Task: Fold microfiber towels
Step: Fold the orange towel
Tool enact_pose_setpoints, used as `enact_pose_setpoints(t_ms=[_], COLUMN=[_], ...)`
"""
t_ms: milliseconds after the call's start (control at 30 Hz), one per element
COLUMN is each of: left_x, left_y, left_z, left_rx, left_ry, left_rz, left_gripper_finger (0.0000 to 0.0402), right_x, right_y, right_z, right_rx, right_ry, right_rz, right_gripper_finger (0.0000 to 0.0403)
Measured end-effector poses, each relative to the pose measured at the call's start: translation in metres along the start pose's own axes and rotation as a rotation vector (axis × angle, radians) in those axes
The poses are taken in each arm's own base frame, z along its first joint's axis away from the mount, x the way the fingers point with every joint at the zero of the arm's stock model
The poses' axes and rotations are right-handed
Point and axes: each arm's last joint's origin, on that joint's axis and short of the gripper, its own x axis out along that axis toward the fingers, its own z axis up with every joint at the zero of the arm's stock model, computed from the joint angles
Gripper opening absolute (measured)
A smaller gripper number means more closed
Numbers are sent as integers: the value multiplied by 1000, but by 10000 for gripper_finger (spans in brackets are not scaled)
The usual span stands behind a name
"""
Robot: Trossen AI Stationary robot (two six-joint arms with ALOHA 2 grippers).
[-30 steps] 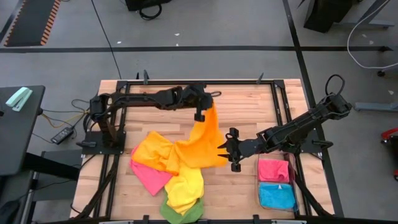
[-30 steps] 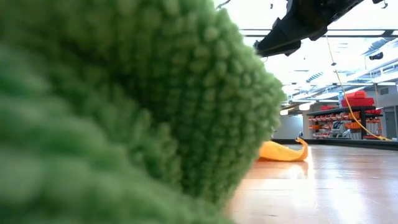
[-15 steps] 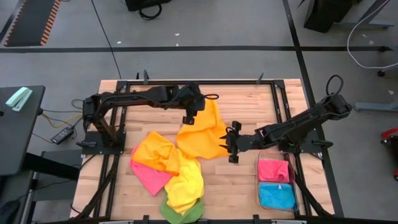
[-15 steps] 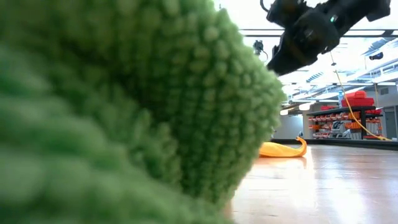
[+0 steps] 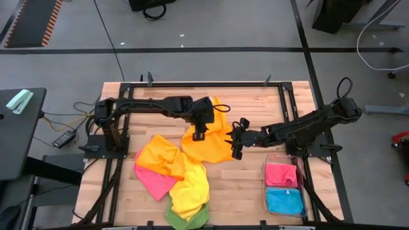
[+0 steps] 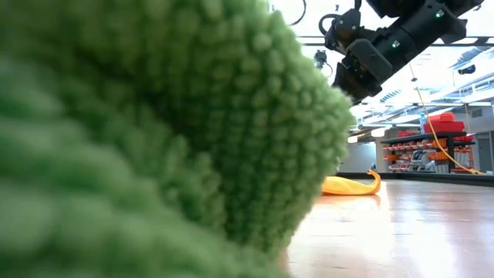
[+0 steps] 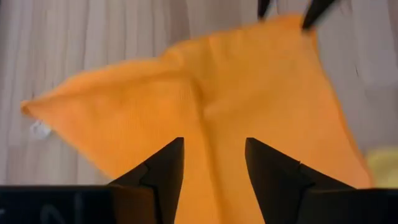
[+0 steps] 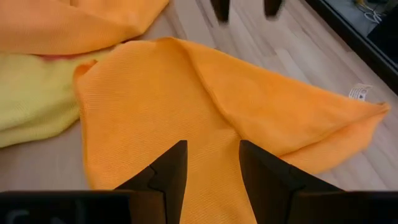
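Orange towel [image 5: 208, 140] lies spread on the table [image 5: 255, 102] at the centre of my high view, one corner running up toward the upper middle of the frame, and both arms hang over it. I have the left gripper [image 5: 197, 135] above the cloth's left part; in its wrist view its jaws are spread with nothing between them and orange cloth fills the gap below. The right gripper [image 5: 236, 148] sits at the towel's right edge, and its wrist view likewise shows jaws parted over the orange fabric, not pinching it, with a small white tag on a far corner. Lower left of centre I see the heap of other towels: a second orange one [image 5: 160, 158], a pink one [image 5: 153, 182], a yellow one [image 5: 192, 191] and a green one [image 5: 185, 219] at the bottom edge. The green cloth blocks most of my low view [image 6: 154, 131], with a strip of orange showing past it. At lower right the clear bin [image 5: 266, 191] holds a folded pink towel [image 5: 282, 174] and a folded blue towel [image 5: 284, 201].
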Motion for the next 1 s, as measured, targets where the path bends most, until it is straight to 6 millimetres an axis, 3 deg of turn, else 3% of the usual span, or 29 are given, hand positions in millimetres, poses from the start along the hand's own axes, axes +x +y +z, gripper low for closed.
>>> enact_pose_setpoints(t_ms=[233,533,1000], left_x=[41,90,121], left_y=[-11,-9,-13], left_z=[-2,-6,-16], left_rx=[-8,-54,-32], left_ry=[30,15,61], left_rz=[-18,87,218], left_gripper_finger=[212,198,193], right_x=[0,0,0], right_y=[-1,-2,-1], right_z=[-5,-5,-4], right_rx=[33,43,53], right_ry=[49,54,48], right_rz=[-10,-12,7], right_gripper_finger=[153,153,153])
